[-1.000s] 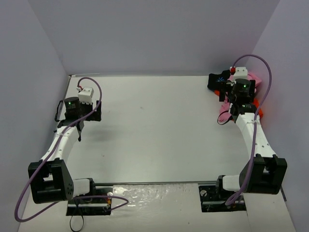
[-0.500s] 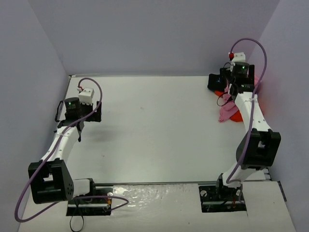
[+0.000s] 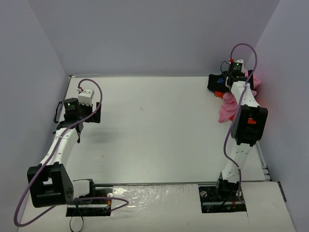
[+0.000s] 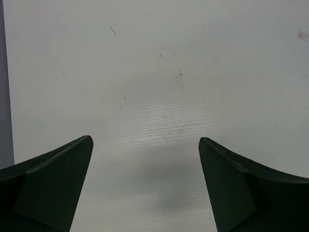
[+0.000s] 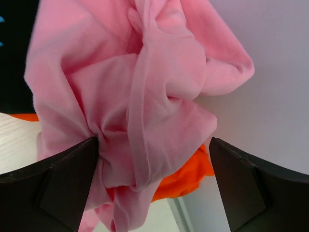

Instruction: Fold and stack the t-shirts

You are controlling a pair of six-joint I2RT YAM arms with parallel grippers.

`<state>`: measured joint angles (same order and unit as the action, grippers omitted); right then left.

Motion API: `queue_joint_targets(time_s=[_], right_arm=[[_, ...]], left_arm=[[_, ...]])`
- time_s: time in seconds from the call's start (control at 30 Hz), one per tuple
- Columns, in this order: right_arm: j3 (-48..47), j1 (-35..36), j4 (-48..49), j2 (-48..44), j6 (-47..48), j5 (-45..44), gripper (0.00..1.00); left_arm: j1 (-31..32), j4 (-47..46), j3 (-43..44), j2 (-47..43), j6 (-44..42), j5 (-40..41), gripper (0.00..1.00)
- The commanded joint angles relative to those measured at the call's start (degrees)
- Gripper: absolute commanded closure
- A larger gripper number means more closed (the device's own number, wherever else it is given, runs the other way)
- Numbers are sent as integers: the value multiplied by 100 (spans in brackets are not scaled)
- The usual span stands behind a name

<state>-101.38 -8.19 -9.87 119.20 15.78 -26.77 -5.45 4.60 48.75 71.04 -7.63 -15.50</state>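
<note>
Right gripper (image 5: 153,140): reached farther, I see jaws wide around crumpled pink cloth t-shirt (image 5: 145,72).
Left gripper (image 4: 145,141): unmoved, open, empty.

Beneath me spreads a flat white matte table (image 3: 154,130), plain apart from a small dark speck (image 3: 143,103) near its middle. Up close on my left side, its surface (image 4: 193,72) shows faint scuffs and a few tiny dark flecks (image 4: 179,74). Smooth pale lavender walls close it in: a back wall (image 3: 154,34), a left wall (image 3: 29,96) and a right wall (image 3: 289,96). On my right side that wall (image 5: 270,96) rises just beside the table's far corner. A shiny silvery strip (image 3: 154,191) runs along the near edge.
</note>
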Motion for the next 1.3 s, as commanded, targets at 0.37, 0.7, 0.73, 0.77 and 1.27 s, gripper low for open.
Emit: queue_joint_targets(time_s=[0.37, 0.7, 0.73, 0.77, 1.27], right_arm=[[-7, -201, -20, -407, -307, 905, 100], [847, 1566, 707, -2814, 257, 1506, 100], [924, 1783, 718, -2991, 293, 1849, 100], [939, 1991, 604, -3120, 271, 2140, 100], [1657, 3211, -902, -3086, 1012, 5042, 16]], left_arm=[[21, -96, 310, -26, -113, -193, 10], [34, -77, 453, 82, 9, -213, 10], [42, -61, 460, 98, 10, -204, 11], [47, -62, 447, 90, 4, -170, 11], [71, 156, 484, -51, -107, -40, 11]])
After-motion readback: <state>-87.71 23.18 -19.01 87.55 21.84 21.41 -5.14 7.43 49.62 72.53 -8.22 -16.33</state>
